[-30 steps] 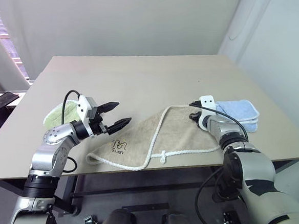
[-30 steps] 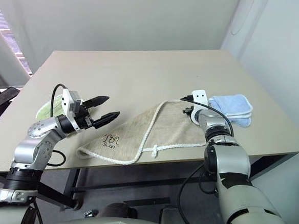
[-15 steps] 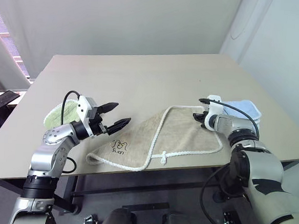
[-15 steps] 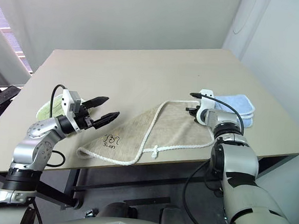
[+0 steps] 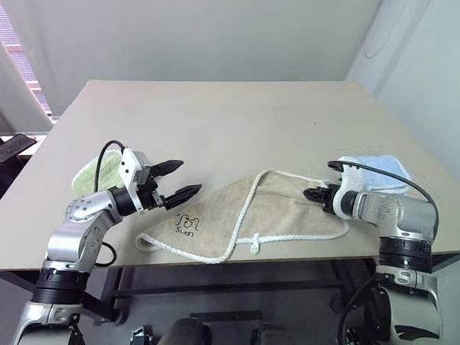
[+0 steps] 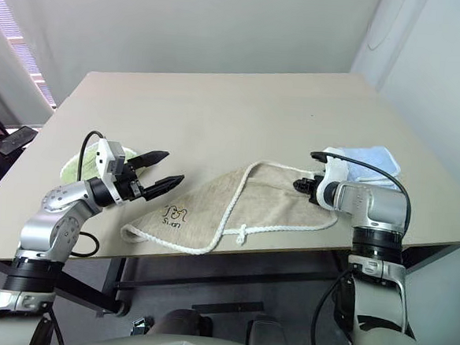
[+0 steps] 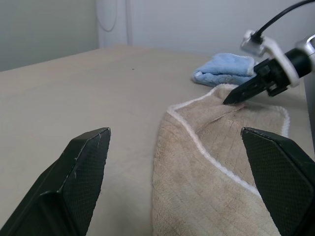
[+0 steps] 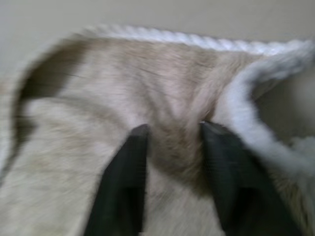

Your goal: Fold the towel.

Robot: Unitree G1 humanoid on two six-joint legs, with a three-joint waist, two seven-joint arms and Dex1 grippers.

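The towel (image 5: 278,214) lay folded along the near edge of the table (image 5: 218,116), a tan cloth with white cord edging (image 5: 243,209). Its near left corner (image 5: 142,241) reached the table's front edge, and a small dark logo (image 5: 183,226) sat just inside that corner. A loop of cord with a knot (image 5: 254,241) rested on the cloth close to the near edge.

The left gripper (image 5: 176,180) hovered above the table over the towel's left end, pointing level toward the right, its two black fingers (image 7: 74,179) spread wide and holding nothing. Behind the left arm, near the table's left edge, lay a light green cloth (image 5: 96,171), partly hidden by the wrist.

At the towel's far right corner the right gripper (image 5: 315,195) pointed left and down at the cloth. Its fingers (image 8: 120,187) stood a little apart, with a ridge of towel bunched up between them; whether they pinched that ridge or only straddled it I could not tell.

Just right of that gripper, farther back, a folded light blue cloth (image 5: 376,168) lay near the table's right edge, close beside the towel's corner
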